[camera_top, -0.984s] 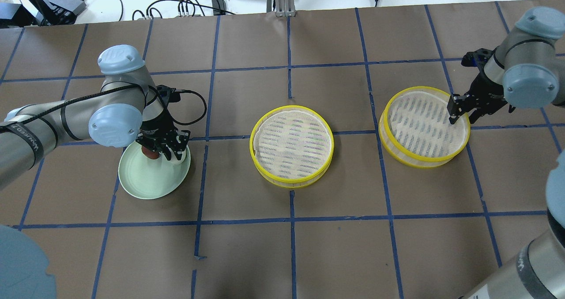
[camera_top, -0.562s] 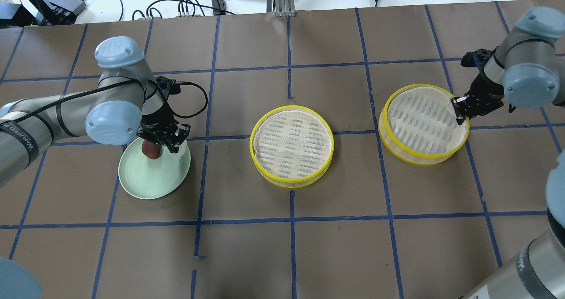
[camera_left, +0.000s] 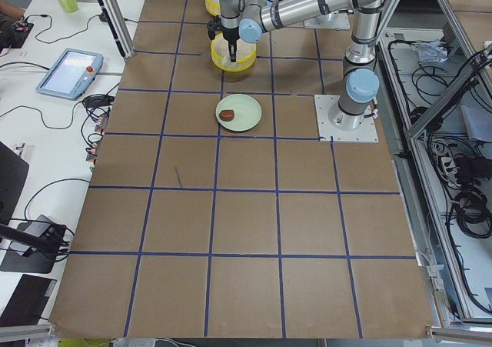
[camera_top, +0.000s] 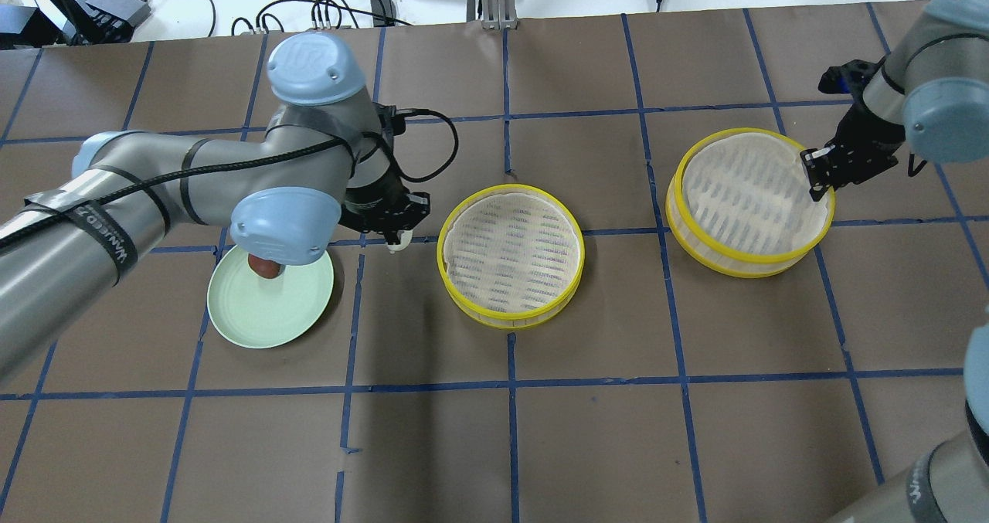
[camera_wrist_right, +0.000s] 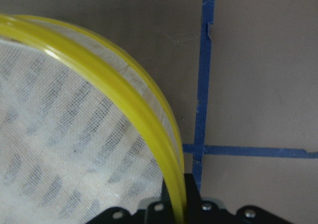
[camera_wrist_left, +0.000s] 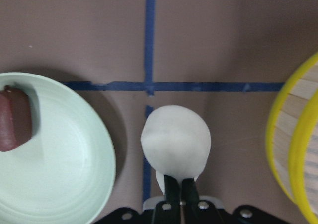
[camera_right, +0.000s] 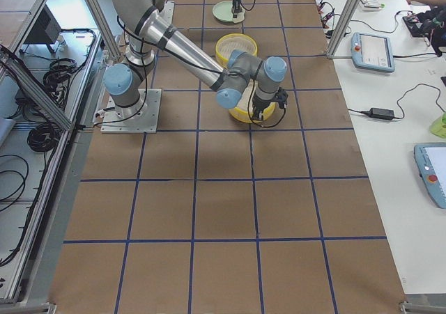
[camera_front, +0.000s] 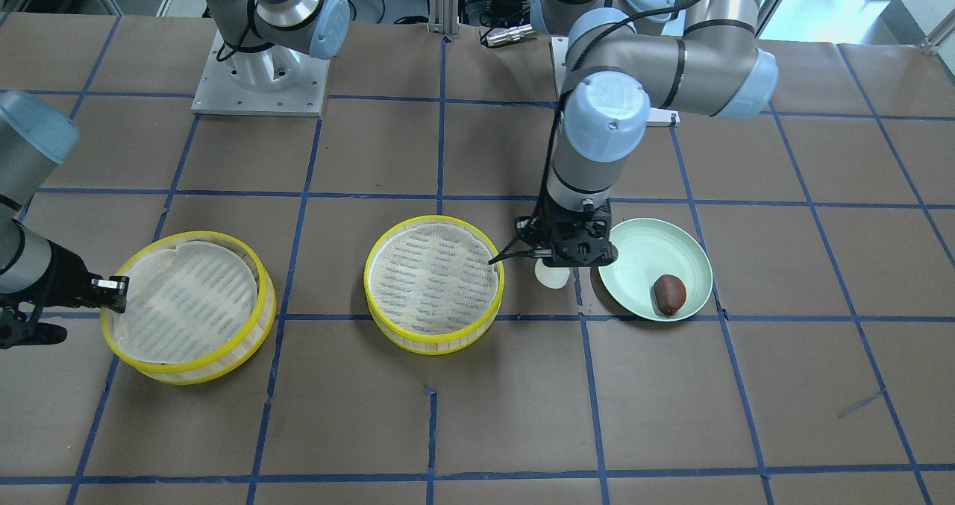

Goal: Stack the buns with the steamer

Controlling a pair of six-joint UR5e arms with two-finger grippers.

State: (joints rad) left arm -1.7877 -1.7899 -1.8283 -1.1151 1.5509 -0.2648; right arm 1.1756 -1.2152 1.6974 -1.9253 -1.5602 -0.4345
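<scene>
Just beside the pale green round plate, the left gripper pinched the smooth white round bun; the dark reddish-brown oval bun lay on that plate. Far from it, the right gripper clamped the rim of a yellow-edged bamboo steamer.

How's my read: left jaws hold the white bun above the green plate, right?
No. The left jaws hold the white bun over bare table, between the green plate and the middle steamer basket; the left wrist view shows it.

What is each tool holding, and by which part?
Left tool pinches the white bun by one edge; right tool clamps the yellow rim of the right-hand steamer basket.
</scene>
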